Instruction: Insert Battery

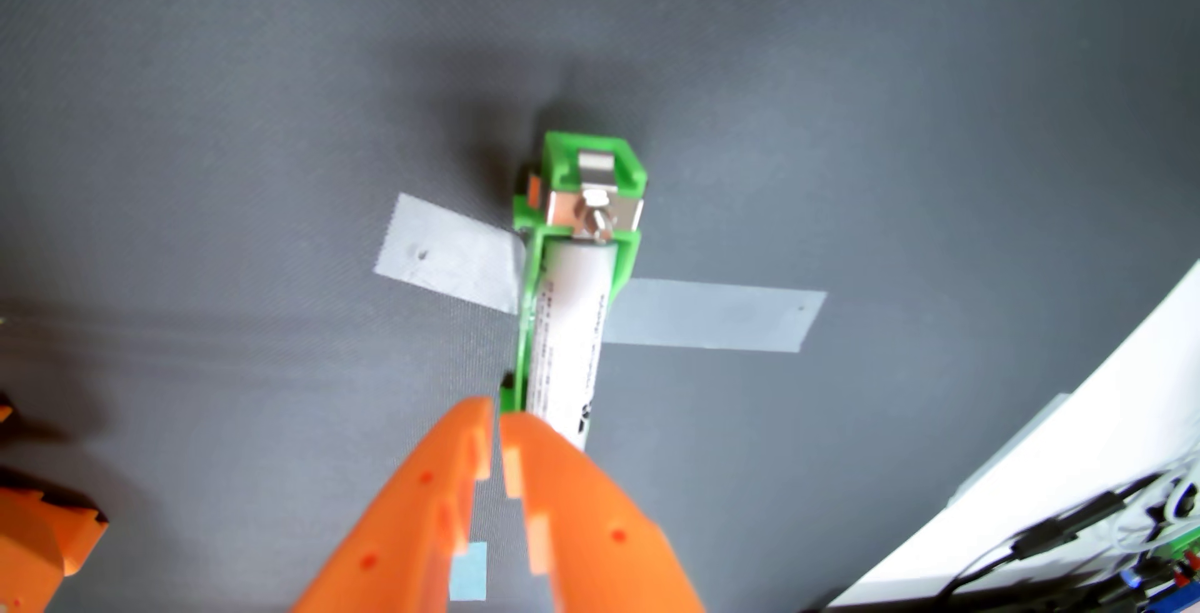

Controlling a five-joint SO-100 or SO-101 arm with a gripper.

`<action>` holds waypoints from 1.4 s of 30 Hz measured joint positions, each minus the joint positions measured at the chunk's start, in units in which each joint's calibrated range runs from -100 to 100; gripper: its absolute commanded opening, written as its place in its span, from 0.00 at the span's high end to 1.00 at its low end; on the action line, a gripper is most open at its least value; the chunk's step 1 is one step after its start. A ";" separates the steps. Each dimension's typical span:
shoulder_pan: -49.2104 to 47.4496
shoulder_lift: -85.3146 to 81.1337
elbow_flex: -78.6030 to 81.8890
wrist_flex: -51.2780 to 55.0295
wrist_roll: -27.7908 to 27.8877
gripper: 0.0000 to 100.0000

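A: From where is the scene viewed?
B: From the wrist, steeply downward onto the dark grey fabric-covered worktop [227, 100], at close range.
A: What frames it?
B: The orange plastic two-fingered end effector [495, 415], entering from the bottom edge.

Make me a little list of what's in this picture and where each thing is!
battery: white, lying in the green holder
holder: green, metal contact at its far end, taped to the mat
tape: grey strips on both sides of the holder
mat: dark grey
claw: orange, fingers nearly together at the battery's near end; touching unclear
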 measured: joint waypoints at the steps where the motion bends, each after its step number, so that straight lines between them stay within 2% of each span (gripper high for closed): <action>1: 1.15 0.00 0.00 -0.08 0.00 0.98; 7: 9.01 0.00 -0.36 -0.33 0.00 0.98; 14: 8.11 0.00 -0.36 -4.27 0.00 0.98; 42: 7.95 0.00 2.62 -5.02 0.10 0.98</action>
